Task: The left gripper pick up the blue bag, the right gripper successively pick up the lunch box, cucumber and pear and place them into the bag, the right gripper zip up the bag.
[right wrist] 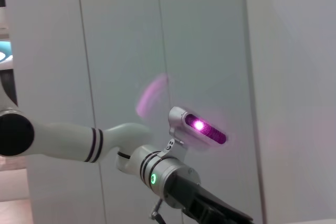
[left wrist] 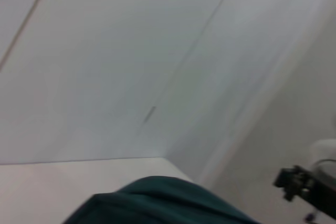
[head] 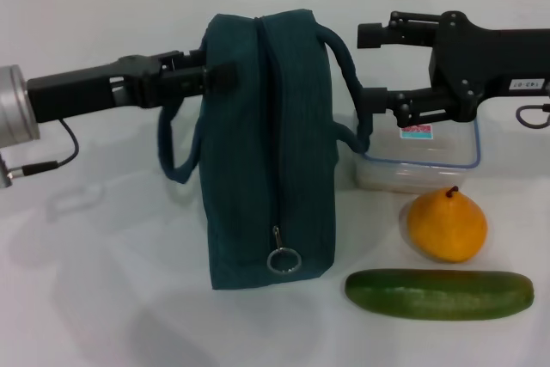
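The blue bag (head: pixel 266 152) stands upright on the white table (head: pixel 103 298), dark teal, zipped, with its ring zip pull (head: pixel 284 259) low on the near end. My left gripper (head: pixel 215 75) is pressed to the bag's upper left edge, its fingers wide apart on the fabric. The bag's top also shows in the left wrist view (left wrist: pixel 157 203). My right gripper (head: pixel 374 73) is wide open beside the bag's right handle (head: pixel 346 66), above the clear lunch box (head: pixel 421 161). The orange pear (head: pixel 447 226) and the green cucumber (head: pixel 440 294) lie in front of the box.
The bag's left handle (head: pixel 176 148) hangs loose under my left arm. A cable (head: pixel 533 115) hangs from my right arm. The right wrist view shows only my left arm (right wrist: pixel 68 142) and a wall.
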Controlling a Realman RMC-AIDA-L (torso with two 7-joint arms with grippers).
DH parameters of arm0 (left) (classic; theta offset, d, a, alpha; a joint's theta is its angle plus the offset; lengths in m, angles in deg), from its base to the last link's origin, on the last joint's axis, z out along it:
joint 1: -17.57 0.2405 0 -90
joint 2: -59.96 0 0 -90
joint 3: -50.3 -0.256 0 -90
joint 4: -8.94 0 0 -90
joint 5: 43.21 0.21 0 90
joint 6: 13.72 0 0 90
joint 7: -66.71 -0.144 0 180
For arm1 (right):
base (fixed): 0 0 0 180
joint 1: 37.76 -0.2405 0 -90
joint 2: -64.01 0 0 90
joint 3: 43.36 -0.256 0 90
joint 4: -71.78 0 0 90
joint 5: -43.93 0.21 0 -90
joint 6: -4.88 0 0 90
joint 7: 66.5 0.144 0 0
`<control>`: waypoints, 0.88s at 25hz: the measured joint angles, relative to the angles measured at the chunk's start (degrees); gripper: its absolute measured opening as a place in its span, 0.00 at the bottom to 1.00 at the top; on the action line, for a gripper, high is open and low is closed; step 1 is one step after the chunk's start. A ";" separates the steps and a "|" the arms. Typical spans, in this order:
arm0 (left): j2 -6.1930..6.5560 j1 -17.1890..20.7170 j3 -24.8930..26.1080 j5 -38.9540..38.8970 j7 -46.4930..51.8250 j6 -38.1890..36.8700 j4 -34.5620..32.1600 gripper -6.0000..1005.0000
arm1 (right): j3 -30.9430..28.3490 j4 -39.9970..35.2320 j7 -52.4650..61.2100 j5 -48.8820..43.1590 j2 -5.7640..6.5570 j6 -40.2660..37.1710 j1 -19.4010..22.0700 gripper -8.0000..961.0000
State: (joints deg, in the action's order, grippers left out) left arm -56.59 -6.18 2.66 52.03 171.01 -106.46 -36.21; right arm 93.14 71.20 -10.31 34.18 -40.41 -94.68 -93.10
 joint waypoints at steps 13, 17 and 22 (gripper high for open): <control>-0.15 -0.47 0.09 1.06 -2.06 5.03 0.09 0.83 | -0.27 -0.07 -0.52 -0.03 -0.83 0.32 0.60 0.87; -0.14 -0.64 0.17 0.83 -3.64 5.31 0.12 0.76 | -0.42 -0.03 -2.06 -0.01 -1.22 0.34 1.24 0.87; -0.91 -0.44 1.53 -1.05 -10.70 5.35 0.24 0.56 | -1.76 -0.11 -2.43 0.09 -1.33 0.35 2.40 0.87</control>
State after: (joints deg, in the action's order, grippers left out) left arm -57.50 -6.62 4.19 50.99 160.31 -101.11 -35.97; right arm 91.37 71.10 -12.74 34.27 -41.75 -94.33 -90.70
